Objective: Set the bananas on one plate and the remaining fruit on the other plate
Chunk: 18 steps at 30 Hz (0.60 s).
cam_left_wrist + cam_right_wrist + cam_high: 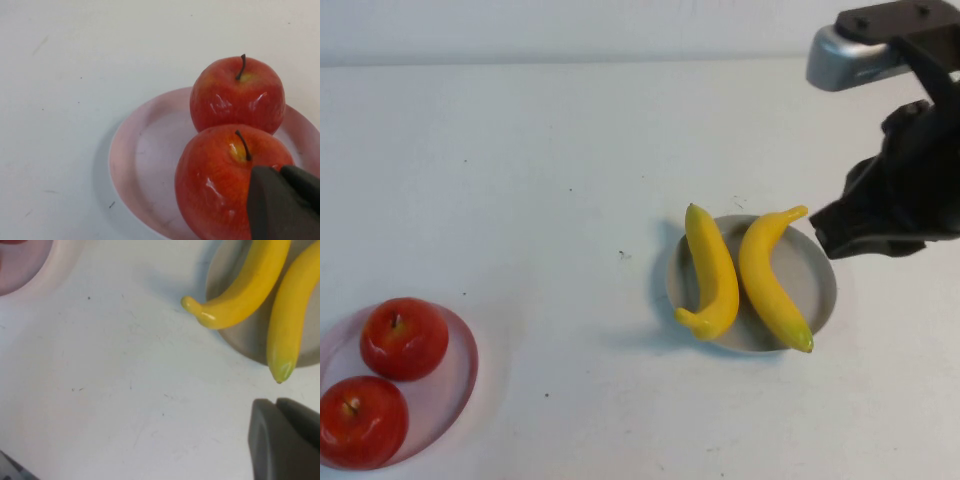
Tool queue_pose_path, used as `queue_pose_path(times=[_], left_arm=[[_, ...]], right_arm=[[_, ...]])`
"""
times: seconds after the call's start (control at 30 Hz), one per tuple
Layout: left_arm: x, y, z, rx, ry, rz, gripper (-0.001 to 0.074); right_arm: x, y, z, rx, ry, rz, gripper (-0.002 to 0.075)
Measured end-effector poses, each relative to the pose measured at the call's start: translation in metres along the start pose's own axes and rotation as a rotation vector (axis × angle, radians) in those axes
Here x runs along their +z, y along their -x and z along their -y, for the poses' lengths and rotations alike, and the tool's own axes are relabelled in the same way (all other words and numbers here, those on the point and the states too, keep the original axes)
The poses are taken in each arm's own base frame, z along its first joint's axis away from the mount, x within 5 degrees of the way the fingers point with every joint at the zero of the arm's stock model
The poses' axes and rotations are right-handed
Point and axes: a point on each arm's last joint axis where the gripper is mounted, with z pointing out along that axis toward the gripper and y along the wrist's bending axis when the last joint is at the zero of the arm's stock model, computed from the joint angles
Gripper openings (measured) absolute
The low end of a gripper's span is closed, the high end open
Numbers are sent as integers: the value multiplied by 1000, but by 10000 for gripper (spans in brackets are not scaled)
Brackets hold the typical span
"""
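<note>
Showing right gripper [830, 232] raised just beside the grey-blue plate [820, 270], on its right-hand edge in the high view, fingers pressed together and holding nothing; dark fingertips [285, 440] seen from the right wrist view above bare tabletop, near the greenish tip of one banana but apart from it. Left gripper [282, 200] outside the high view, visible only from the left wrist view as a dark closed tip in front of the nearer apple [225, 185], gripping nothing; contact with the apple not determinable.

Surface: white table [570, 150], matte, flecked with small dark specks and faint scuffs, running back to a pale wall along the far edge.

Bananas: two, glossy yellow and curved, with greenish ends. Left banana [712, 272] and right banana [770, 278] lying side by side across the grey-blue plate, right of centre on the table, tips overhanging the rim at both ends.

Apples: two, shiny red with short dark stems. Far apple [404, 338] and near apple [360, 422] touching each other on the pale pink plate [460, 385], at the near left corner of the table, well apart from the grey-blue plate. Pink plate faintly translucent, shallow, with a raised rim.
</note>
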Motion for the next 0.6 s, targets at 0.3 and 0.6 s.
queue_pose_path(times=[0.3,0.6], left_arm=[[0,0,0,0,0,0,4],[0,0,0,0,0,0,4]], right_arm=[[-12,-20,5,-88,-41,12,-15],[52,-44,25,-139,-66,223,-15]])
